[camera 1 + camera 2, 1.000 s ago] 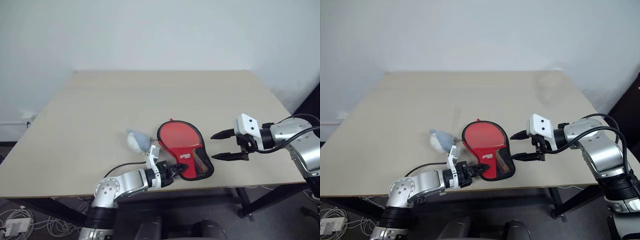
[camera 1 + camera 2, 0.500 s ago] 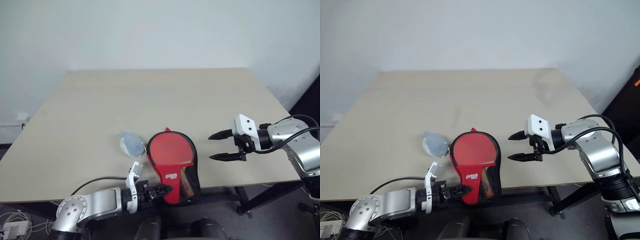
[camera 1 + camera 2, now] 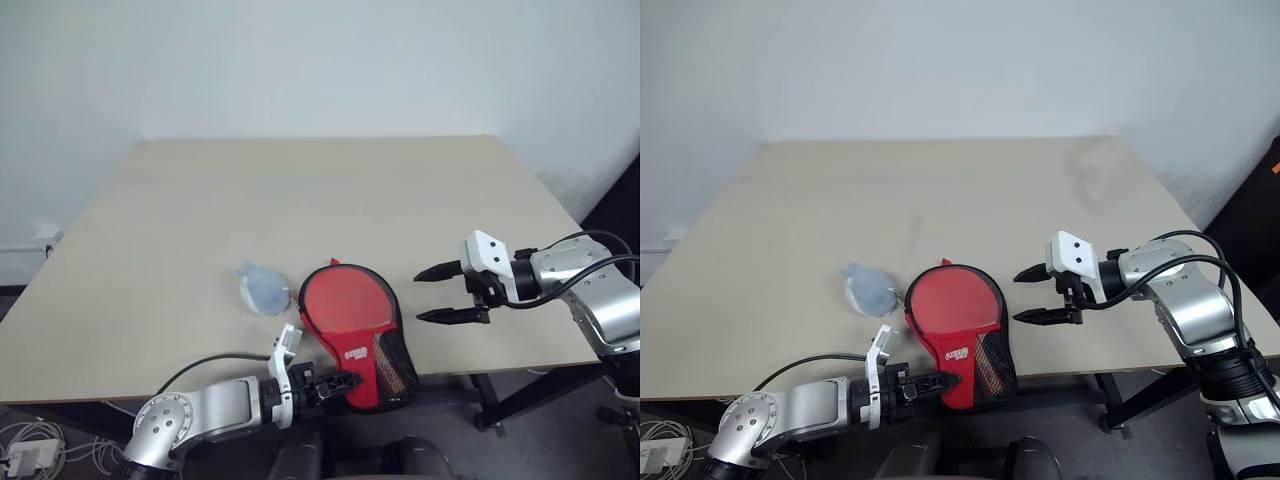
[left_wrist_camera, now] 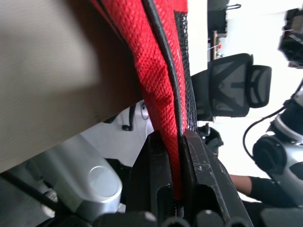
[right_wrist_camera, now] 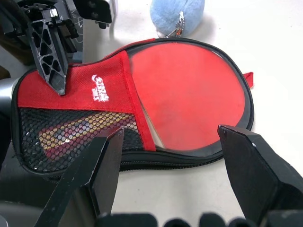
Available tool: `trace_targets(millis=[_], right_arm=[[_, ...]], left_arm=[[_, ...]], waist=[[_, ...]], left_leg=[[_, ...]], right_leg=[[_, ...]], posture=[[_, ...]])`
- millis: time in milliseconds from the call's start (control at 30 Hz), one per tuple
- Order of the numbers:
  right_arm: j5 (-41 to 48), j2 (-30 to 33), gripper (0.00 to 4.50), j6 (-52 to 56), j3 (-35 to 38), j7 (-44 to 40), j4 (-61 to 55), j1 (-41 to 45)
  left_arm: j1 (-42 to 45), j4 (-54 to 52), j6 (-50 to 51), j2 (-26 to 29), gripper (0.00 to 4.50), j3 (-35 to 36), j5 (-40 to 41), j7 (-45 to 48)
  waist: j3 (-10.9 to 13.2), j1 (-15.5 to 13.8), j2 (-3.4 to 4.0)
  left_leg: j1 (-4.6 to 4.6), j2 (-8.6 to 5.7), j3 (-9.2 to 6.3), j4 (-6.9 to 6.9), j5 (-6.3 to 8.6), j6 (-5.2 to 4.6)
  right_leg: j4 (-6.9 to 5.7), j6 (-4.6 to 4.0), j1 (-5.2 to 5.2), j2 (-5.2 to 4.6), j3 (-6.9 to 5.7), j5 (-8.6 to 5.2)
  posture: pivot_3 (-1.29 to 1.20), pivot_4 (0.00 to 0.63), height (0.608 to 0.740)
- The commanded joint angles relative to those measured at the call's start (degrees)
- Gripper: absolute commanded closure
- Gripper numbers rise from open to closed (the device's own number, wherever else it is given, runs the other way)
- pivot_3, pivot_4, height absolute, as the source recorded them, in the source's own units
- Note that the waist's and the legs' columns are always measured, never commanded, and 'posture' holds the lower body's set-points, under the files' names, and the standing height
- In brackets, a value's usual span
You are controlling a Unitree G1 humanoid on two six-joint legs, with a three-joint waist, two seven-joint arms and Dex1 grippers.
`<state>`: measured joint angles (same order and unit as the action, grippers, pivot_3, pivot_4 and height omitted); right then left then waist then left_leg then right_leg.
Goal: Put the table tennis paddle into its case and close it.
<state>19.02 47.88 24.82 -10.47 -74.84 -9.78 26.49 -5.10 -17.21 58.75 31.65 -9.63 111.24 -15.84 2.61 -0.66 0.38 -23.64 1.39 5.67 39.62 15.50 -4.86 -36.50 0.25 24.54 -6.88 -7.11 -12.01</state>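
The case [image 3: 345,305] lies at the table's front edge, round end on the table and its black mesh end hanging over the edge. The table tennis paddle sits inside it, and its striped handle [image 5: 71,132] shows through the mesh. My left gripper [image 3: 345,380] comes from below the edge and is shut on the case's red fabric rim [image 4: 165,94] at the mesh end. My right gripper [image 3: 420,296] hovers just right of the case, open, with nothing between its fingers. In the right wrist view those fingers [image 5: 241,165] frame the case [image 5: 109,90] from above.
A small bluish-white plush keychain lies on the table [image 3: 300,190] just left of the case's round end. The table's right edge runs close behind my right arm. A black office chair [image 4: 236,85] stands beyond the front edge.
My left gripper has drawn back toward the front edge, dragging the case with it, so the mesh end now overhangs the table. The right gripper has stayed put.
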Motion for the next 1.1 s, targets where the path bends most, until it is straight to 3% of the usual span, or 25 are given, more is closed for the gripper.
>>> trace_targets(millis=[33, 233, 433, 500, 633, 733, 1033, 1100], right_arm=[[0.2, 0.2, 1.05, -0.2, 0.8, 0.1, -1.3, 1.7], [0.2, -0.4, 1.05, 0.0, 0.5, 0.6, -1.5, 1.8], [0.3, -1.8, 1.05, 0.4, 0.3, 1.4, -1.1, 2.1], [0.5, -2.4, 1.05, 0.9, 0.2, 1.8, -0.9, 2.5], [1.6, -5.1, 1.05, 5.3, -0.1, 4.3, -0.9, 4.6], [2.1, -9.2, 1.05, 11.1, -0.9, 8.6, -0.9, 6.5], [1.0, -20.3, 1.05, 17.5, -3.7, 19.0, -0.3, 8.6], [1.0, -22.7, 0.69, 19.3, -3.8, 21.4, 1.2, 9.3]], left_arm=[[1.1, -1.6, 0.0, 1.4, 4.47, -0.4, 0.8, 1.4], [0.9, -3.1, 1.3, 7.6, 2.63, 2.9, 1.8, 6.2], [-1.0, -6.4, 4.5, 19.1, 0.57, 9.9, 1.2, 15.1], [-1.2, -9.8, 6.3, 22.7, 0.05, 13.4, -3.1, 21.6], [1.4, -12.7, 3.1, 25.5, 0.05, 20.9, -14.5, 33.5], [6.8, -8.0, -2.5, 24.8, 0.05, 22.9, -25.4, 38.1], [14.0, 7.2, -19.7, 21.5, 0.05, 21.5, -55.0, 50.0], [13.1, 9.0, -22.8, 20.5, 0.0, 21.0, -59.4, 52.8]], waist=[[0.0, 0.0, 0.0], [0.2, 0.0, 0.02], [0.6, 0.1, 0.3], [0.6, 0.0, 0.28], [0.7, 0.1, 0.27], [0.6, 0.0, 0.25], [0.6, 0.2, 0.21], [0.6, 0.3, 0.21]], left_leg=[[0.0, 0.0, 0.0, 0.0, 0.0, 0.0], [0.0, 0.01, 0.01, -0.02, 0.0, 0.0], [-0.01, 0.02, 0.07, -0.1, 0.0, 0.01], [-0.07, 0.01, 0.18, -0.15, -0.01, 0.02], [-0.39, 0.0, 0.41, -0.2, -0.08, 0.14], [-0.52, 0.01, 0.43, -0.28, -0.2, 0.33], [-0.81, 0.3, 0.47, -0.4, -0.39, 0.6], [-0.83, 0.36, 0.54, -0.43, -0.39, 0.61]], right_leg=[[0.0, 0.0, 0.0, 0.0, 0.0, 0.0], [0.0, 0.0, 0.03, 0.02, -0.01, 0.0], [-0.03, 0.0, 0.13, 0.05, 0.0, 0.0], [-0.04, 0.0, 0.25, 0.06, -0.01, 0.0], [-0.1, 0.0, 0.67, 0.1, 0.03, 0.01], [-0.12, -0.04, 0.83, 0.18, 0.0, 0.04], [-0.14, -0.03, 1.01, 0.81, 0.03, 0.2], [-0.14, -0.03, 1.05, 0.84, 0.07, 0.21]], posture=[[0.0, 0.0, 0.706], [0.0, 0.0, 0.706], [0.0, 0.0, 0.706], [0.0, 0.0, 0.706], [0.0, 0.0, 0.706], [0.0, 0.0, 0.706], [0.0, 0.0, 0.706], [0.0, 0.0, 0.706]])
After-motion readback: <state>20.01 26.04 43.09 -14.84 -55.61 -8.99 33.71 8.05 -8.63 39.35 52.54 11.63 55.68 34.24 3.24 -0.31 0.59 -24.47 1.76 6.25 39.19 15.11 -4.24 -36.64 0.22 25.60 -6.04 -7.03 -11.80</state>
